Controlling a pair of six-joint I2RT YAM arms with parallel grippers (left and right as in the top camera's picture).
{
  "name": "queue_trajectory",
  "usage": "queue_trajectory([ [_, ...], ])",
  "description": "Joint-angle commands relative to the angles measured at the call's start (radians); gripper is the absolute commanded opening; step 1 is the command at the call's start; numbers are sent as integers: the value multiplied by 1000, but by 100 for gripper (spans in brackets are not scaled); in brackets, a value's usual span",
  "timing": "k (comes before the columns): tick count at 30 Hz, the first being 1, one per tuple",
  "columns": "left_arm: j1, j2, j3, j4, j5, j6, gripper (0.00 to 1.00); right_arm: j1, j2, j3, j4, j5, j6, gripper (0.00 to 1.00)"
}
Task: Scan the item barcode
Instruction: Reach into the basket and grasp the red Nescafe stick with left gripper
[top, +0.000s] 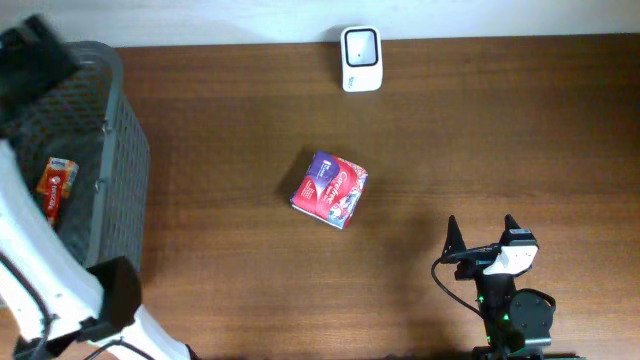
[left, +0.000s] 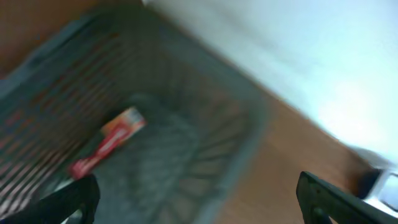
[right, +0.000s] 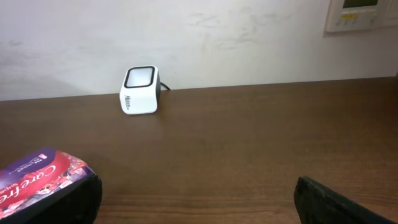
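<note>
1. Hovering at about 5 o'clock over the desk (top: 250, 300), closest to the robot's base, the right claw (top: 483, 238) is released. Its two black fingers stand wide apart with nothing between them.
2. Up toward 10 o'clock from that claw, near the middle of the desk, lies the red-and-purple packet (top: 330, 188). It rests flat on the wood, turned a little askew, and touches nothing else. In the right wrist view its corner shows at the lower left, white lettering on red.
3. At 9 o'clock a grey mesh basket (top: 125, 160) stands on the desk's left edge. A red-and-orange box (top: 57, 187) lies on its floor.
4. Around 10 o'clock, over the basket's far end, hangs the left claw (left: 198, 180), also released. Its wrist view is blurred and looks down into the basket, with both fingers at the lower corners and nothing gripped.
5. Farthest off, at 12 o'clock by the desk's back edge, sits the white barcode scanner (top: 360, 58). Its dark-framed window is tilted upward, and it is well apart from the packet. Behind it rises a pale wall (right: 249, 37).
</note>
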Motion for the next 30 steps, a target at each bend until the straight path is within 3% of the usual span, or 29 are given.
queue_trajectory([
  [1, 138, 29, -203, 61, -15, 19, 99, 6, -6, -8, -3, 5, 0, 98],
  [8, 154, 29, -781, 465, -130, 77, 99, 6, -6, -8, -3, 5, 0, 98],
  [11, 154, 29, -1015, 678, -190, 164, 98, 6, -6, -8, -3, 5, 0, 98],
  [15, 139, 29, -1178, 839, -205, 294, 97, 6, -6, -8, -3, 5, 0, 99],
  [19, 137, 30, -1322, 942, -400, 317, 91, 6, -6, -8, -3, 5, 0, 99],
  [22, 138, 31, -1409, 996, -400, 380, 91, 6, -6, -8, -3, 5, 0, 99],
  [30, 138, 31, -1498, 1092, -408, 418, 73, 6, -6, -8, -3, 5, 0, 99],
])
